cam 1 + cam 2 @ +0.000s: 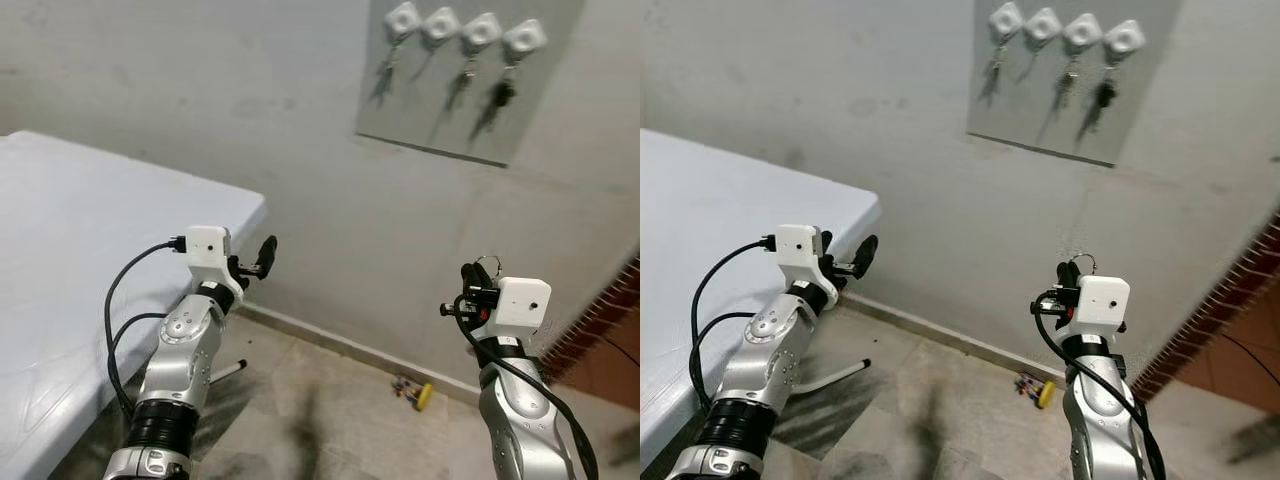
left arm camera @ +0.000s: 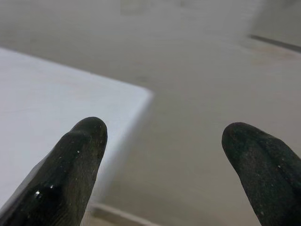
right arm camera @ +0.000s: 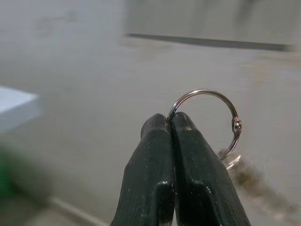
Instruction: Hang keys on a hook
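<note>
— Grey wall (image 1: 300,120) ahead, white table (image 1: 70,250) on my left, and a panel (image 1: 470,80) up high with four white hooks (image 1: 524,38). Each hook but the second from the left seems to carry keys already.

— And your own keys?

— My right claw (image 3: 170,123) is clenched on the ring (image 3: 207,120), fingers pressed tight together on its wire. The loop stands up above the tips and off to one side; what looks like the keys hangs blurred behind it. My left claw (image 2: 162,141) is spread wide, holding nothing, raised near the table corner.

— What worries you?

— I pinch only a thin bit of wire, so I judge the ring could twist or slip out if it knocks a hook. The panel is well above and apart from my claw, so it's a long reach up. With three of the hooks taken, the ring may snag on keys already hanging. Something small and yellow (image 1: 424,396) lies on the floor by the wall.
</note>
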